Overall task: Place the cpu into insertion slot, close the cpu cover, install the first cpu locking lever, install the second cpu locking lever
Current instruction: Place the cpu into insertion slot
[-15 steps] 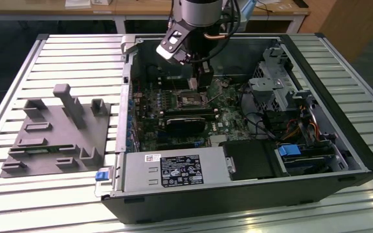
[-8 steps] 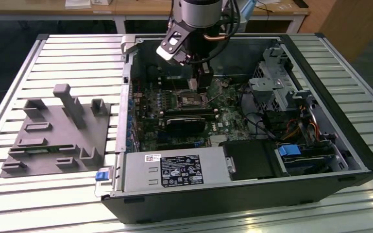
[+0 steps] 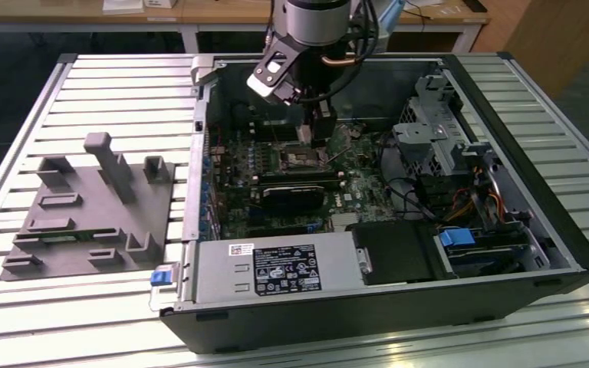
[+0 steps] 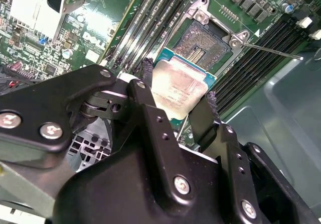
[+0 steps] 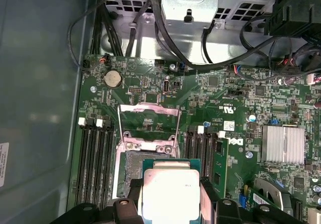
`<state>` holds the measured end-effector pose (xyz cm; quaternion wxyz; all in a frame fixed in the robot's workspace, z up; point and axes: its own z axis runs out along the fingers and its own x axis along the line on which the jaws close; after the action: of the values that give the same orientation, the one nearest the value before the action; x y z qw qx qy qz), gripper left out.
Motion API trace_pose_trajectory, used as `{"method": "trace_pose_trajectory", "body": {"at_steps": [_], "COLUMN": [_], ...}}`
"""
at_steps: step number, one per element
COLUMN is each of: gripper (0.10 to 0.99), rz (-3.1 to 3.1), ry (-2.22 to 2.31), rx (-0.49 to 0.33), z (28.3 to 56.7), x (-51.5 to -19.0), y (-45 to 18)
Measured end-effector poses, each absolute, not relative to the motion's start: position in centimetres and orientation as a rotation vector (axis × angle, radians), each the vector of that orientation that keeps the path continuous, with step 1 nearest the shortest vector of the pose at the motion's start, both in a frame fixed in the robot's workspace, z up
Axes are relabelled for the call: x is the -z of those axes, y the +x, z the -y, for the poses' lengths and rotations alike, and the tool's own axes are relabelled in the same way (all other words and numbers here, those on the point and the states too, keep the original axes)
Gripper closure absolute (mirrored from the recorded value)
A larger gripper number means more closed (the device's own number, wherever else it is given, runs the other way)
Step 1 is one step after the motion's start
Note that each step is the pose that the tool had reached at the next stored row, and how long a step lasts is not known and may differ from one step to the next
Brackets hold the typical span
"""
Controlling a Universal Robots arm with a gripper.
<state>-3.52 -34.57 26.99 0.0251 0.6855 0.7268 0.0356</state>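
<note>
Holding the cpu (image 4: 175,96) clamped by its edges in my gripper (image 4: 178,85), I hover just above the slot (image 4: 200,43), whose cover (image 5: 148,106) stands open. To seat it well, I judge it should stay level, square to the rim, and go in without force.

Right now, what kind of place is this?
Probably a robotics lab bench: an open desktop computer case on a slatted aluminium table, a grey fixture block beside it, the gripper holding the cpu.
</note>
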Motion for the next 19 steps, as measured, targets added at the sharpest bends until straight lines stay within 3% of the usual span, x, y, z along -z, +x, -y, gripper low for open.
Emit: {"method": "trace_pose_trajectory", "body": {"at_steps": [19], "gripper": [0.549], "rz": [-2.247], "ry": [2.121], "rx": [-0.11], "z": [34.54], "x": [-26.35], "y": [-3.53]}}
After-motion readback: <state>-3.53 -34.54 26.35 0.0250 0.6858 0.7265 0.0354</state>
